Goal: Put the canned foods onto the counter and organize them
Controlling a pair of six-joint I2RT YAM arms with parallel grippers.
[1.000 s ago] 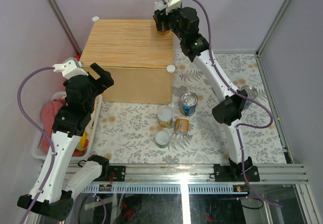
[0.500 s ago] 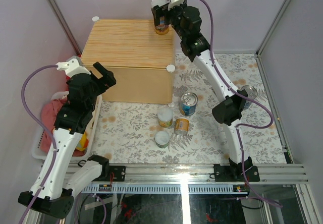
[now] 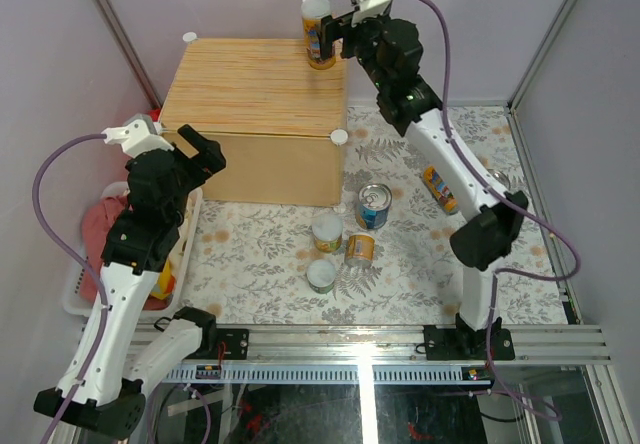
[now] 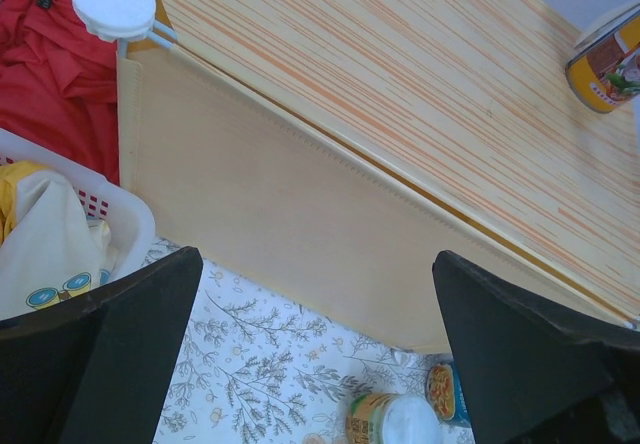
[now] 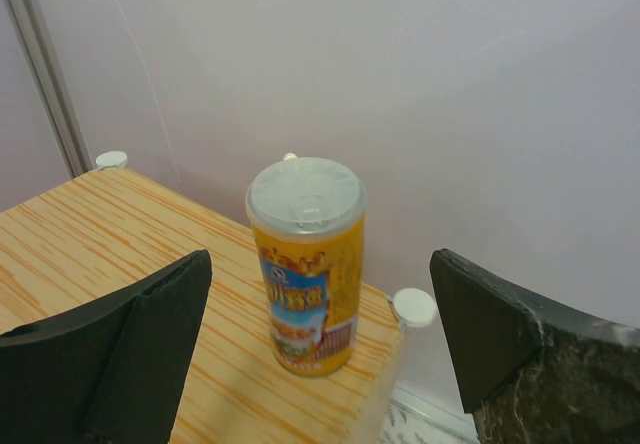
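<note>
A tall orange-and-blue can (image 3: pixel 318 32) stands upright on the far right corner of the light-wood counter (image 3: pixel 250 89). My right gripper (image 3: pixel 340 26) is open just to its right and touches nothing. In the right wrist view the can (image 5: pixel 305 264) stands free beyond the spread fingers (image 5: pixel 140 354). Several more cans are on the flowered mat: a blue one (image 3: pixel 373 204), three small ones (image 3: pixel 327 231) (image 3: pixel 360 248) (image 3: pixel 321 275), and an orange-and-blue one lying down (image 3: pixel 440 186). My left gripper (image 3: pixel 205 154) hangs open and empty at the counter's front left corner.
A white basket (image 3: pixel 75 289) with red and yellow clothes sits left of the counter, under my left arm. White knobs (image 3: pixel 338 136) mark the counter's corners. Lilac walls close in behind the counter and on both sides. A silvery lid (image 3: pixel 497 177) shows behind my right arm.
My right gripper has opened and let go of the tall can, then drawn back up and to the right. The can stays upright on the counter. My left arm has hardly moved.
</note>
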